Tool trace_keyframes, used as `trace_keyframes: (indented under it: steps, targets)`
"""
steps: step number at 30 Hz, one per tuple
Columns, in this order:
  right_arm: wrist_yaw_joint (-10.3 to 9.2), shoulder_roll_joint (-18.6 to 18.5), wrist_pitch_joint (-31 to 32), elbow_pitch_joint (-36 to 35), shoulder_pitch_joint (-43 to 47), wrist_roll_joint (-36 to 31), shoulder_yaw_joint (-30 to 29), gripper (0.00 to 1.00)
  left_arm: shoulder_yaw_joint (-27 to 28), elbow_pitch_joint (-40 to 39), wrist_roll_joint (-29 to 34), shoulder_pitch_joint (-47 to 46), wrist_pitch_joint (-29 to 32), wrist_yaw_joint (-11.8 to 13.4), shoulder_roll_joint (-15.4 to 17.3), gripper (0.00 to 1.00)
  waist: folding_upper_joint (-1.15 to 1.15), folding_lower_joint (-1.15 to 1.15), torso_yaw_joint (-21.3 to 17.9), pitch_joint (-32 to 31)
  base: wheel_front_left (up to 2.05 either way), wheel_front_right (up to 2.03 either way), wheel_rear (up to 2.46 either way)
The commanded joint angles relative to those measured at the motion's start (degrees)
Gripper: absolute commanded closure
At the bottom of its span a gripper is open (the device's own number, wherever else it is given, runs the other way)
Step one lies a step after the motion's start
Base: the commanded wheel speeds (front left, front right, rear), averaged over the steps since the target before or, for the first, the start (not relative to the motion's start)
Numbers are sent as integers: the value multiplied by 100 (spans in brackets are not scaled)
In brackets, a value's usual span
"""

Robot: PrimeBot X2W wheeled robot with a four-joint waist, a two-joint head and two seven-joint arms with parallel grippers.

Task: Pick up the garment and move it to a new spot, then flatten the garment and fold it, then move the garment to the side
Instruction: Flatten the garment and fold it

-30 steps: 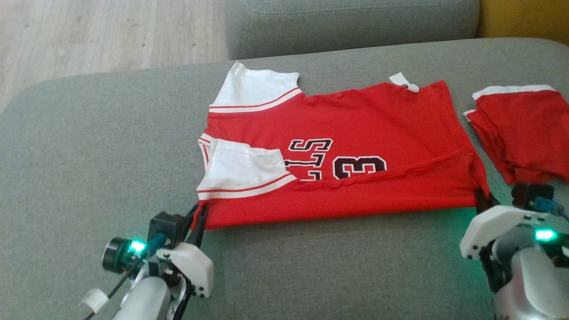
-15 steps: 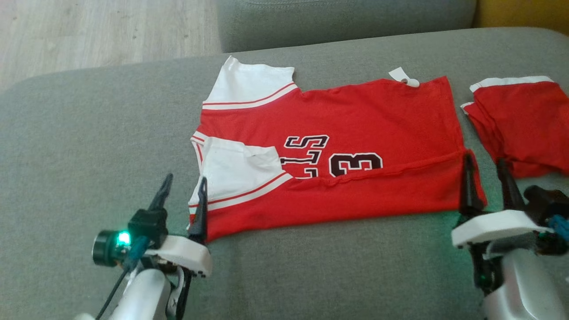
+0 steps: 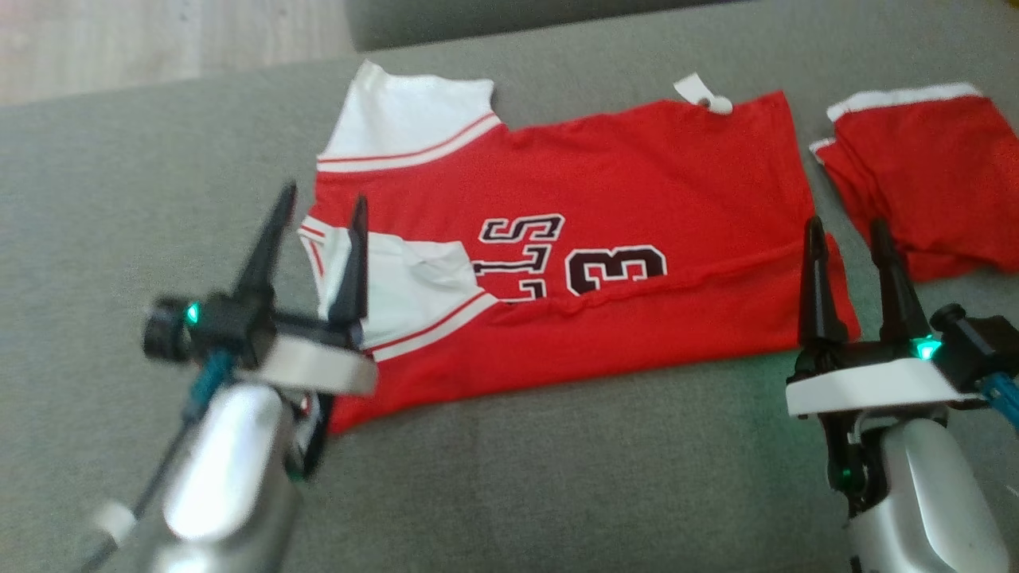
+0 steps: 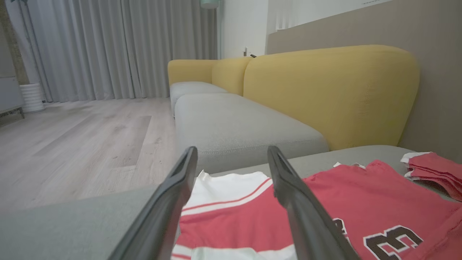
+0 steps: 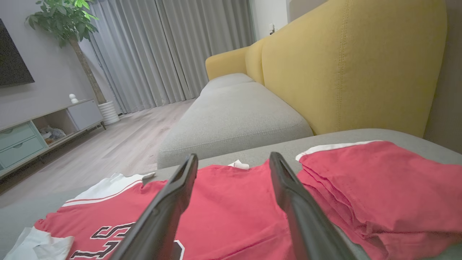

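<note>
My left claw [image 3: 322,199] and right claw [image 3: 844,225] stand wide and empty at both ends of the jersey [image 3: 637,191]; it lies on the sofa [image 3: 557,477], near edge folded over; I think the next fold needs level grips, without wrinkles.

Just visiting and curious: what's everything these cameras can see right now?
seat cushion: one, grey, under both garments
jersey: one, red with white sleeves, partly folded on the cushion
folded garment: one, red with white trim, right of the jersey
sofa back: one, yellow, behind the cushion
curtains: one set, grey, far wall
plant: one, green, beside the curtains
left gripper: one, dark, open, by the jersey's sleeve end
right gripper: one, dark, open, by the jersey's hem corner
</note>
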Motion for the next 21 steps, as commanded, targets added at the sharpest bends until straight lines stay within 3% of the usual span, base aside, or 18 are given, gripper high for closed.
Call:
trace_keyframes:
  steps: [1,4,10,14,21]
  targets:
    - [-5,-29,-62,-235,-165,38,151,0,202,-126,92,-487,-49,-61,208,0,0,0,-141,213,0,0,0]
    - [-5,-29,-62,-316,-299,69,174,0,142,105,252,-1164,180,-285,518,0,0,0,-300,493,0,0,0]
    - [-5,-29,-63,-465,-544,266,320,0,-151,956,373,-2628,1338,-746,1235,0,0,0,-661,1065,0,0,0]
    - [-5,-29,-63,-571,-675,374,507,0,-451,1629,87,-3311,2156,-827,1602,0,0,0,-939,1376,0,0,0]
    - [-5,-29,-63,-700,-812,515,661,0,-1141,2289,-721,-4032,2790,-834,2189,0,0,0,-1299,1738,0,0,0]
